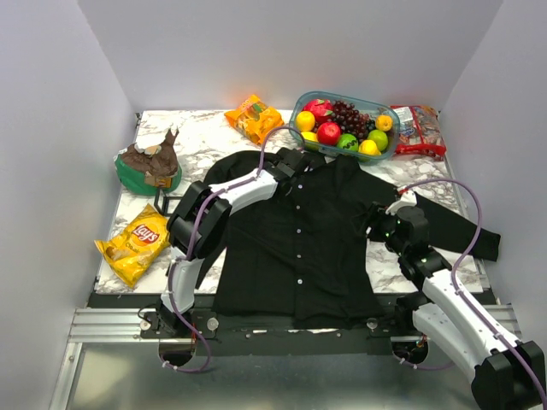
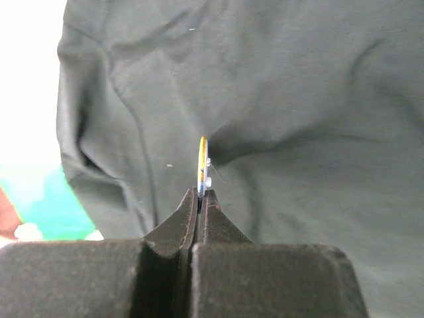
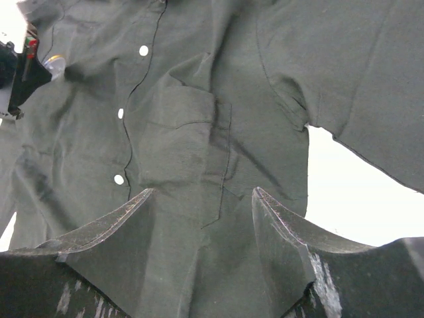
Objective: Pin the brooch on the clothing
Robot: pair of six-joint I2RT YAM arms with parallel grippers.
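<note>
Brooch (image 2: 203, 162) clamped edge-on in left end effector (image 2: 200, 196), jaws together on its lower rim, poised just above upper part of black shirt (image 2: 298, 99) on table. Right end effector (image 3: 203, 192) apart, empty, over chest pocket (image 3: 179, 132). Step, by judgement: placement. Next move calls for lowering brooch and pressing its back into fabric.

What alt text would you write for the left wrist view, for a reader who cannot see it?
The left gripper, shut, pinches a small brooch by one edge, so it stands edge-on over a dark shirt. The creased shirt fills nearly the whole view; a green patch shows at the lower left.
</note>
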